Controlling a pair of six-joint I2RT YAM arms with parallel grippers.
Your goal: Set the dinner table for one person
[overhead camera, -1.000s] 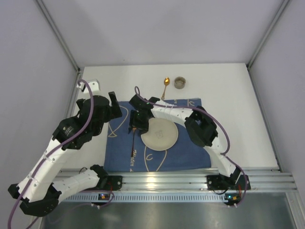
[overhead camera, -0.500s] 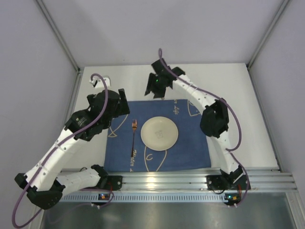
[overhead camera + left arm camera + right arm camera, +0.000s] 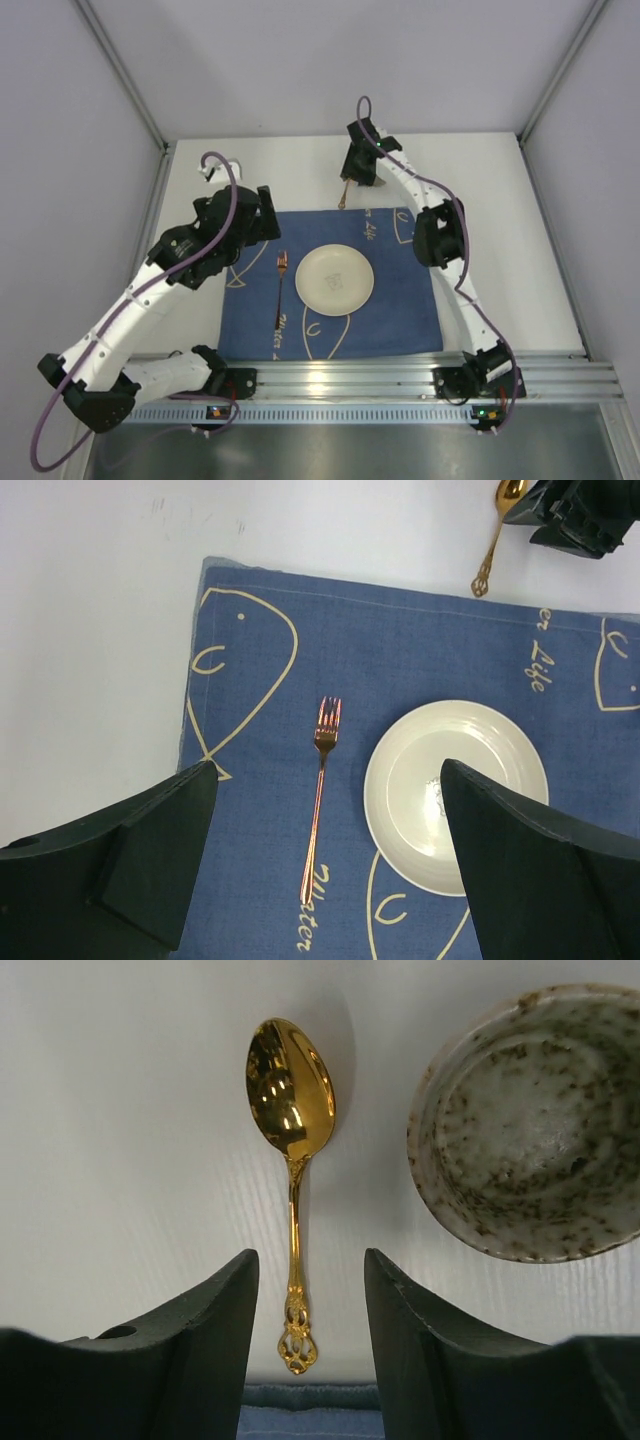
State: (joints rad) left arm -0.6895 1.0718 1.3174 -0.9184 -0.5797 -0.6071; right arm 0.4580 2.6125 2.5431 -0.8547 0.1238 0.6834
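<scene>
On the white dinner table (image 3: 500,220) lies a navy cloth (image 3: 400,310) with a cream plate (image 3: 334,278) and a copper fork (image 3: 279,290) to the plate's left. A gold spoon (image 3: 291,1140) lies on the table beyond the cloth; its handle end (image 3: 341,203) shows in the top view. My right gripper (image 3: 310,1290) is open, with its fingers on either side of the spoon's handle, above it. A speckled cup (image 3: 530,1120) stands right of the spoon. My left gripper (image 3: 325,830) is open and empty above the cloth's left part, with the fork (image 3: 320,780) and plate (image 3: 455,795) below it.
The cloth's far edge (image 3: 310,1400) lies just under the spoon's handle tip. Grey walls enclose the table on three sides. A metal rail (image 3: 330,375) runs along the near edge by the arm bases.
My right arm left the fork on the cloth left of the plate and swung to the far side, over the gold spoon. My left arm drew back and moved a little to the right.
</scene>
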